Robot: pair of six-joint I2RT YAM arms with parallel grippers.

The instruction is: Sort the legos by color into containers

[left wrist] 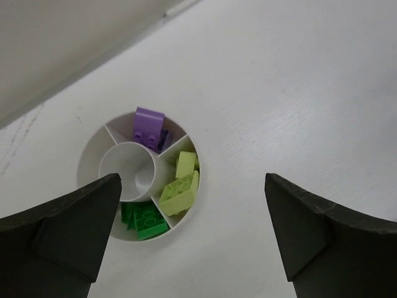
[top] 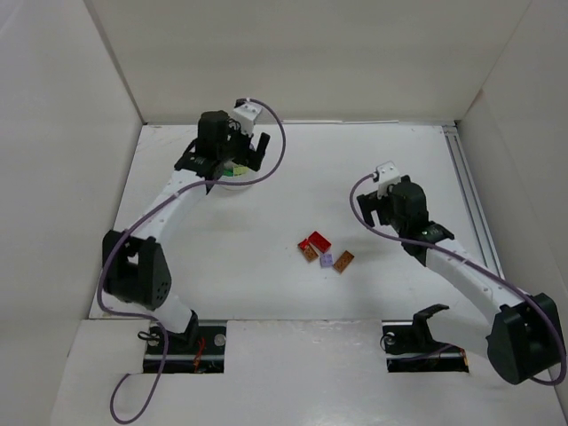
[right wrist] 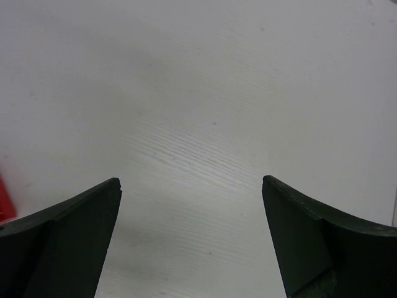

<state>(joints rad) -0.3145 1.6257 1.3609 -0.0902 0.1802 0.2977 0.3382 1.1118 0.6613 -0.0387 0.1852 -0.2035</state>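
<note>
The white round dish (left wrist: 93, 146) has wedge compartments holding lilac bricks (left wrist: 149, 124), pale yellow-green bricks (left wrist: 179, 190) and green bricks (left wrist: 146, 221). My left gripper (left wrist: 192, 180) hangs open above the dish (top: 233, 183) with nothing between its fingers. In the top view the left gripper (top: 226, 158) is at the back left. Loose legos lie mid-table: a red one (top: 315, 240), two orange-brown ones (top: 310, 254) (top: 343, 260) and a lilac one (top: 326, 260). My right gripper (top: 377, 206) is up and to the right of them. It stands open (right wrist: 191, 181) over bare table, with a red sliver (right wrist: 3, 202) at the left edge of its wrist view.
White walls (top: 293, 62) enclose the table at the back and on both sides. A metal rail (top: 470, 191) runs along the right edge. The dish's round centre cup (left wrist: 129, 165) holds nothing.
</note>
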